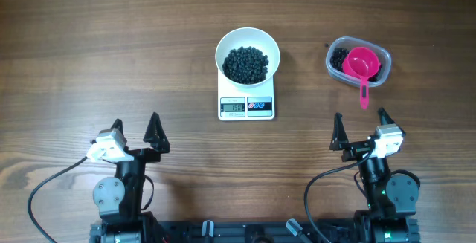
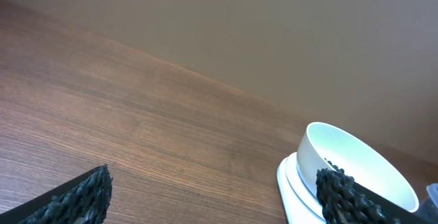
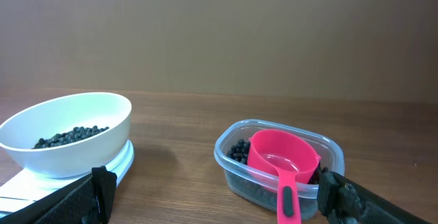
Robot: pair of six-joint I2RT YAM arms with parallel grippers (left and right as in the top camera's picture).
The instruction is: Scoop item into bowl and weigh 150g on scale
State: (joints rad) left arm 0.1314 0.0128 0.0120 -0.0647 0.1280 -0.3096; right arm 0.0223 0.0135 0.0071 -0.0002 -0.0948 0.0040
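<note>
The white bowl [image 1: 248, 56] stands on the white scale [image 1: 246, 105] at the table's middle, with a heap of black beads [image 1: 245, 64] in it; the scale's display is lit. A clear plastic tub [image 1: 358, 62] at the right holds more beads and a pink scoop [image 1: 361, 66], its handle pointing toward me. My left gripper [image 1: 136, 129] rests open near the front left, empty. My right gripper [image 1: 361, 122] rests open in front of the tub, empty. In the right wrist view the bowl [image 3: 67, 131] and the scoop [image 3: 282, 162] lie ahead of the spread fingers.
Bare wooden tabletop [image 1: 111, 50] surrounds everything. A plain brown wall [image 3: 219, 32] rises behind the table's far edge. Cables run from both arm bases at the front edge.
</note>
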